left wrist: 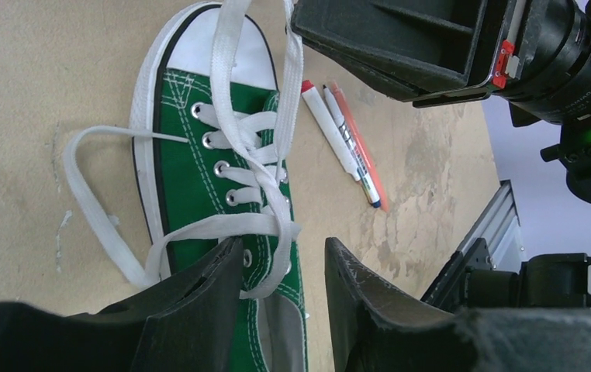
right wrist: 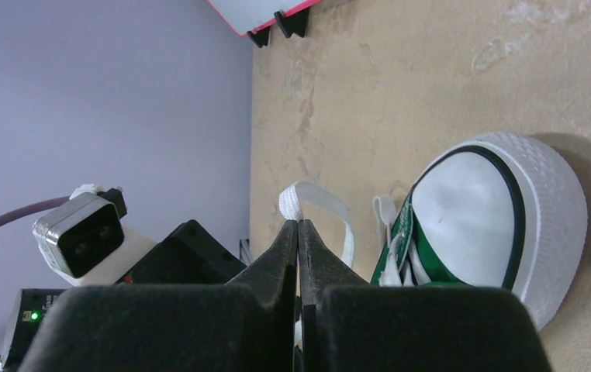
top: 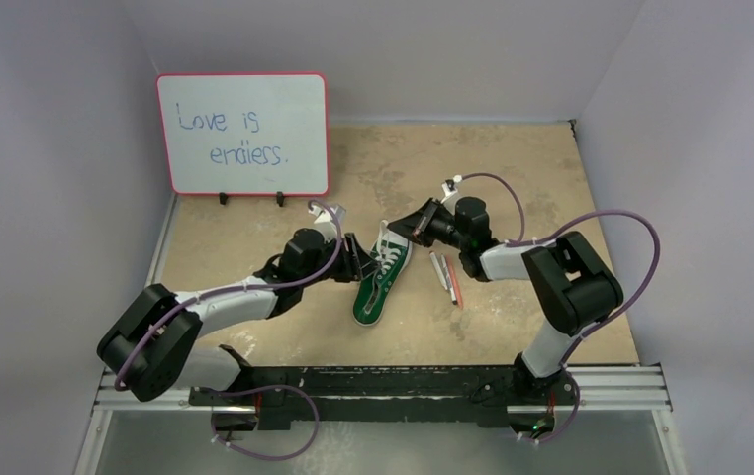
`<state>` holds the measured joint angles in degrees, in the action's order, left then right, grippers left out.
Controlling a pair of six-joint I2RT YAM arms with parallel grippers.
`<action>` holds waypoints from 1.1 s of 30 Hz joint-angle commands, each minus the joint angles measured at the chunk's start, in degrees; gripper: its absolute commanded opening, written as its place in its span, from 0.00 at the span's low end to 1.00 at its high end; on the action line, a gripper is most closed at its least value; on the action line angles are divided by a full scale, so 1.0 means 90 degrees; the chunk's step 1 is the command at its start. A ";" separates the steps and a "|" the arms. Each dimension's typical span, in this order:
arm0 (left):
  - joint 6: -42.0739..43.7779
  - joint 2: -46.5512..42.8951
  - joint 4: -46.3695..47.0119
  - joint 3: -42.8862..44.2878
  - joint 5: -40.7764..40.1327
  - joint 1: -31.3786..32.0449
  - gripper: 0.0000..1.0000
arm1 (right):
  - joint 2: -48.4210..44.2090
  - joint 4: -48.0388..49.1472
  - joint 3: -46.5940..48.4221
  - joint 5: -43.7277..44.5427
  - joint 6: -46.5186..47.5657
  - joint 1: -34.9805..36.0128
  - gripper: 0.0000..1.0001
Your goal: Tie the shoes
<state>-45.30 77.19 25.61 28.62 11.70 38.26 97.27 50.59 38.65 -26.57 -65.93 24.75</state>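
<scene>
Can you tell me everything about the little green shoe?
The green shoe is one small canvas sneaker with a white rubber toe cap, white sole edge and silver eyelets. It lies top up on the tan table between both arms. Its white laces are untied: one loops loose on the table, another is pinched in the shut right gripper. The open left gripper sits at its ankle end.

Right end effector (right wrist: 298, 226) pinches lace (right wrist: 291, 203) beside sneaker (right wrist: 478, 209)
</scene>
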 commanded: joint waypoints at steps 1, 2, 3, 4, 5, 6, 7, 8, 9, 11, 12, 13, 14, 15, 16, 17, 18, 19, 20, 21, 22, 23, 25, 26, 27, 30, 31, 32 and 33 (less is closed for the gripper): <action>0.0334 -0.0326 -0.0466 0.0058 -0.0275 -0.0052 0.48 | 0.0044 0.0809 -0.0127 0.0026 -0.0650 0.0095 0.00; 0.0377 -0.0380 -0.0631 0.0075 -0.0368 -0.0056 0.51 | 0.0064 0.0826 -0.0141 0.0041 -0.0692 0.0124 0.00; 0.0406 -0.0455 -0.0831 0.0101 -0.0491 -0.0049 0.55 | 0.0086 0.0844 -0.0143 0.0050 -0.0716 0.0159 0.00; 0.0426 -0.0556 -0.1028 0.0128 -0.0616 -0.0043 0.57 | 0.0105 0.0823 -0.0139 0.0072 -0.0727 0.0201 0.00; 0.0440 -0.0694 -0.1247 0.0141 -0.0788 -0.0047 0.60 | 0.0109 0.0773 -0.0134 0.0093 -0.0723 0.0221 0.00; 0.0459 -0.0843 -0.1486 0.0163 -0.0951 -0.0043 0.63 | 0.0123 0.0747 -0.0129 0.0127 -0.0730 0.0236 0.00; 0.0475 -0.1013 -0.1805 0.0189 -0.1132 -0.0047 0.64 | 0.0141 0.0733 -0.0127 0.0129 -0.0727 0.0246 0.00; 0.0497 -0.1191 -0.2014 0.0195 -0.1267 -0.0043 0.64 | 0.0153 0.0726 -0.0119 0.0134 -0.0738 0.0249 0.00; 0.0484 -0.1414 -0.2142 0.0184 -0.1279 -0.0047 0.64 | 0.0163 0.0712 -0.0114 0.0146 -0.0766 0.0253 0.00; 0.0246 -0.1665 -0.2101 0.0083 -0.1161 -0.0039 0.58 | 0.0159 0.0702 -0.0080 0.0138 -0.0774 0.0250 0.00; 0.0071 -0.1730 -0.1896 -0.0018 -0.0938 -0.0034 0.55 | 0.0151 0.0677 -0.0068 0.0131 -0.0761 0.0259 0.00; -0.0110 -0.1732 -0.1589 -0.0120 -0.0672 -0.0025 0.51 | 0.0133 0.0640 -0.0057 0.0137 -0.0738 0.0265 0.00; -0.0323 -0.1660 -0.1244 -0.0242 -0.0465 -0.0023 0.45 | 0.0114 0.0601 -0.0057 0.0146 -0.0718 0.0262 0.00; -0.0487 -0.1524 -0.0935 -0.0326 -0.0301 -0.0015 0.39 | 0.0094 0.0583 -0.0058 0.0159 -0.0721 0.0262 0.00; -0.0606 -0.1364 -0.0684 -0.0370 -0.0220 0.0001 0.33 | 0.0082 0.0586 -0.0067 0.0164 -0.0716 0.0258 0.00; -0.0667 -0.1202 -0.0522 -0.0381 -0.0166 0.0011 0.29 | 0.0072 0.0581 -0.0075 0.0173 -0.0712 0.0264 0.00; -0.0704 -0.1047 -0.0362 -0.0368 -0.0114 0.0028 0.26 | 0.0078 0.0589 -0.0072 0.0170 -0.0731 0.0267 0.00; -0.0738 -0.0926 -0.0242 -0.0351 -0.0067 0.0040 0.21 | 0.0087 0.0618 -0.0082 0.0153 -0.0736 0.0270 0.00; -0.0768 -0.0816 -0.0126 -0.0322 -0.0016 0.0071 0.19 | 0.0098 0.0641 -0.0077 0.0129 -0.0750 0.0269 0.00; -0.0780 -0.0712 -0.0041 -0.0281 0.0033 0.0089 0.17 | 0.0100 0.0659 -0.0076 0.0112 -0.0758 0.0272 0.00; -0.0769 -0.0626 -0.0008 -0.0236 0.0037 0.0122 0.15 | 0.0100 0.0651 -0.0076 0.0102 -0.0754 0.0276 0.00; -0.0746 -0.0566 -0.0004 -0.0199 0.0009 0.0148 0.14 | 0.0100 0.0640 -0.0070 0.0102 -0.0745 0.0277 0.00; -0.0713 -0.0474 -0.0043 -0.0148 -0.0096 0.0186 0.14 | 0.0098 0.0611 -0.0071 0.0094 -0.0728 0.0277 0.00; -0.0700 -0.0429 -0.0061 -0.0127 -0.0128 0.0191 0.14 | 0.0100 0.0615 -0.0074 0.0082 -0.0735 0.0282 0.00; -0.0683 -0.0368 -0.0048 -0.0095 -0.0159 0.0199 0.14 | 0.0108 0.0642 -0.0084 0.0081 -0.0761 0.0299 0.00; -0.0593 -0.0098 -0.0133 0.0065 -0.0214 0.0201 0.14 | 0.0159 0.0714 -0.0084 0.0090 -0.0815 0.0328 0.00; -0.0554 -0.0025 -0.0148 0.0106 -0.0228 0.0202 0.14 | 0.0181 0.0737 -0.0086 0.0091 -0.0842 0.0335 0.00; -0.0535 0.0016 -0.0142 0.0133 -0.0263 0.0196 0.14 | 0.0200 0.0771 -0.0081 0.0086 -0.0863 0.0343 0.00; -0.0508 0.0046 -0.0140 0.0160 -0.0310 0.0201 0.15 | 0.0214 0.0792 -0.0076 0.0081 -0.0879 0.0350 0.00</action>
<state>-50.43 76.27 21.41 26.98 9.93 39.88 98.65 53.98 37.17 -26.26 -72.71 27.35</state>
